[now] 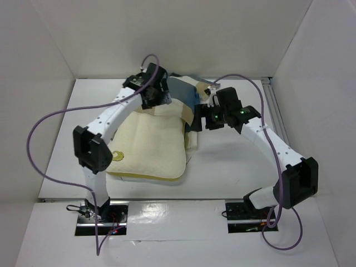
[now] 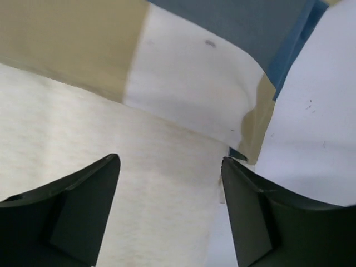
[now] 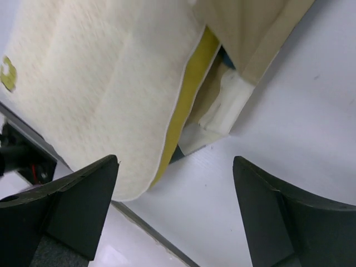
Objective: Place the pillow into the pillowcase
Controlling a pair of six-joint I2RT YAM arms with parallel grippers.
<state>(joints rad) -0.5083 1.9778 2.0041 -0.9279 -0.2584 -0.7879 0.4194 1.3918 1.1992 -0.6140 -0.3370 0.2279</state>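
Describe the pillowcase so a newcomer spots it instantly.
Start at the white table: a plump cream pillow lies mid-table. The pillowcase is the limp cloth at the pillow's far end. Only it has blue, tan and white blocks.

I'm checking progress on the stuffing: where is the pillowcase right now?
In the top view the pillowcase lies bunched at the far middle of the table, against the far right end of the pillow.

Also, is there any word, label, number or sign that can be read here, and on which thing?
None can be read.
The pillow bears a small yellow emblem, too small and blurred to read.
The pillowcase shows only plain checked blocks.
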